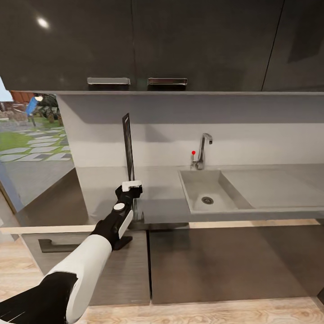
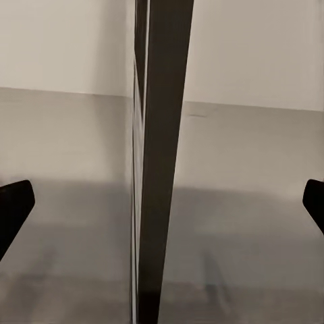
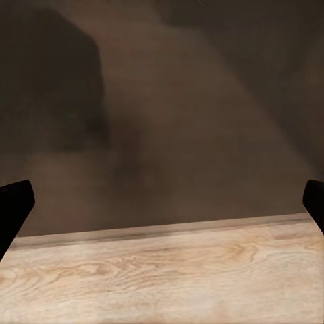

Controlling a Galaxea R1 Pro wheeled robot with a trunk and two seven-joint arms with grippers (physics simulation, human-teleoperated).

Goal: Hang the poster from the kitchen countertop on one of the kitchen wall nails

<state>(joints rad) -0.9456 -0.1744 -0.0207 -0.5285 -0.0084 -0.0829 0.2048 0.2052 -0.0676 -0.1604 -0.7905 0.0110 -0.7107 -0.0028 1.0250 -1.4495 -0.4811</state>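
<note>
The poster (image 1: 128, 146) stands upright and edge-on on the grey kitchen countertop (image 1: 103, 189), a thin dark slab in front of the back wall. My left gripper (image 1: 132, 183) is at its lower front edge. In the left wrist view the poster's dark edge (image 2: 158, 169) runs between the two black fingertips (image 2: 13, 202), which stand wide apart without touching it, so the left gripper (image 2: 162, 209) is open. My right gripper (image 3: 162, 209) is open and holds nothing, low down facing a dark cabinet front (image 3: 162, 101) above the wooden floor (image 3: 162, 277). The wall nail is out of view.
An inset sink (image 1: 202, 193) with a slim tap (image 1: 203, 150) lies right of the poster. Dark upper cabinets (image 1: 180, 45) overhang the counter. Dark lower cabinets (image 1: 225, 265) stand below it. A window (image 1: 31, 135) onto a garden is at the left.
</note>
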